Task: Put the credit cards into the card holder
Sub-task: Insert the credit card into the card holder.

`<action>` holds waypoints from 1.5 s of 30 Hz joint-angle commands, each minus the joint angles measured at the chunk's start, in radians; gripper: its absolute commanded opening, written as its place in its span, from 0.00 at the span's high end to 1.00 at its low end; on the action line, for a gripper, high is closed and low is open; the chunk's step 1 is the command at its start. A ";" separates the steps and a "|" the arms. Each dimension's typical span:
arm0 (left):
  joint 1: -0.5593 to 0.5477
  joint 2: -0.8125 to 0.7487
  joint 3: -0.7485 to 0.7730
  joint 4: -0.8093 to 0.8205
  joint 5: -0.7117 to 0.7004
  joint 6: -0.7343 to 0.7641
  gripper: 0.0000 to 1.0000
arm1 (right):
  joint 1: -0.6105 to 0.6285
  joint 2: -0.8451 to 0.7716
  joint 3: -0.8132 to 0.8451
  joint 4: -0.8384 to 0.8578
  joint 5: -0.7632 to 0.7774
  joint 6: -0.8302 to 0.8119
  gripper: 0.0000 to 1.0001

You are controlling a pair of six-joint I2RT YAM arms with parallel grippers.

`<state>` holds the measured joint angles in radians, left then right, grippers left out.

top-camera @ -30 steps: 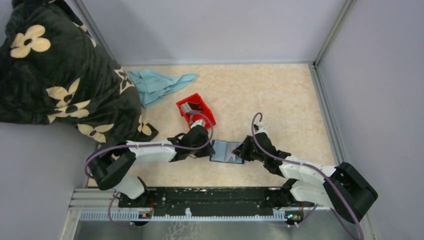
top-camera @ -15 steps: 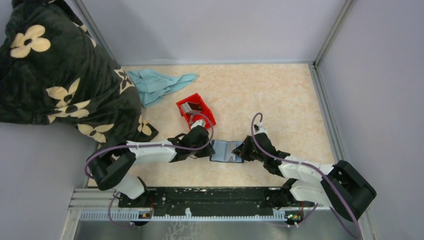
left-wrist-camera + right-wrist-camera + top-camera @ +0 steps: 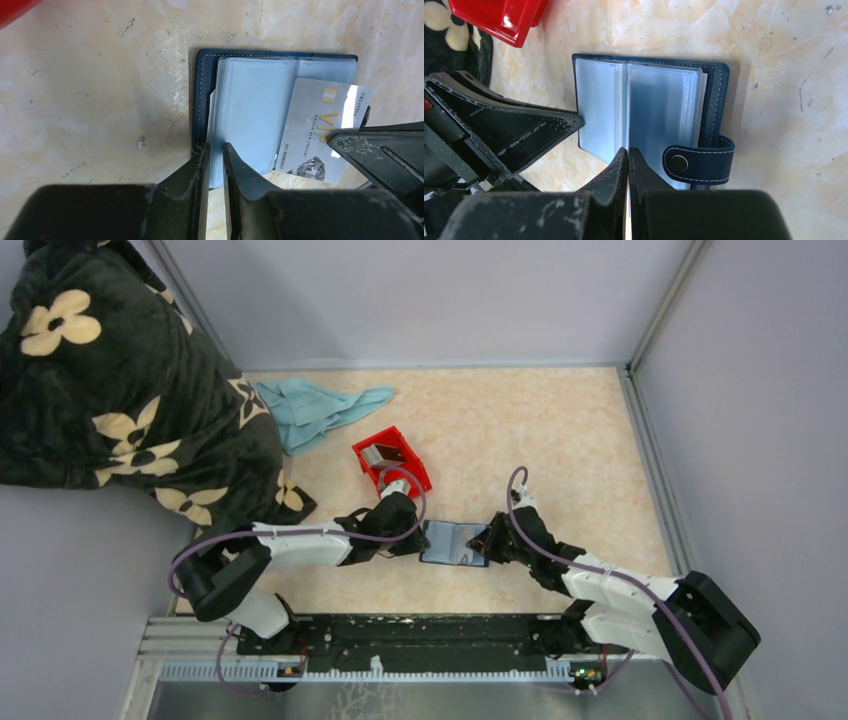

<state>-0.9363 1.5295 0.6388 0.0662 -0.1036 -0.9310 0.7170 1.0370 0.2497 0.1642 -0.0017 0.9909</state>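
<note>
The card holder [image 3: 454,542] lies open on the table, navy outside with pale blue sleeves [image 3: 252,107] and a snap tab [image 3: 698,163]. My left gripper [image 3: 216,156] is at its left edge, fingers closed on a pale blue sleeve page. A silver-grey credit card [image 3: 317,131] marked VIP lies slanted over the right sleeves, its far end in my right gripper [image 3: 629,156]. That gripper is shut on the card, which shows only as a thin edge between the fingers. In the top view the left gripper [image 3: 420,540] and right gripper [image 3: 487,540] face each other across the holder.
A red plastic bin [image 3: 392,462] holding a brown and a greyish card [image 3: 385,453] stands just behind the left gripper. A teal cloth [image 3: 320,408] lies at the back left. A dark flowered blanket [image 3: 110,380] covers the left side. Grey walls close the table in.
The right arm has shifted slightly with the card still in its fingers. The left gripper and the card holder have stayed where they were.
</note>
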 commanded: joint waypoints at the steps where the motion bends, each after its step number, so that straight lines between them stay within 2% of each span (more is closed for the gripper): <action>1: -0.015 0.027 -0.042 -0.077 0.003 -0.002 0.78 | -0.004 0.002 0.047 0.043 -0.003 -0.010 1.00; 14: -0.018 0.035 -0.044 -0.068 0.008 -0.005 0.78 | -0.004 0.018 0.071 0.058 -0.014 -0.008 1.00; 45: -0.025 0.044 -0.042 -0.066 0.010 -0.009 0.78 | -0.003 0.097 0.003 0.176 -0.009 0.021 1.00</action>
<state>-0.9409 1.5288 0.6350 0.0723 -0.1112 -0.9417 0.7170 1.1233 0.2684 0.2665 -0.0147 0.9997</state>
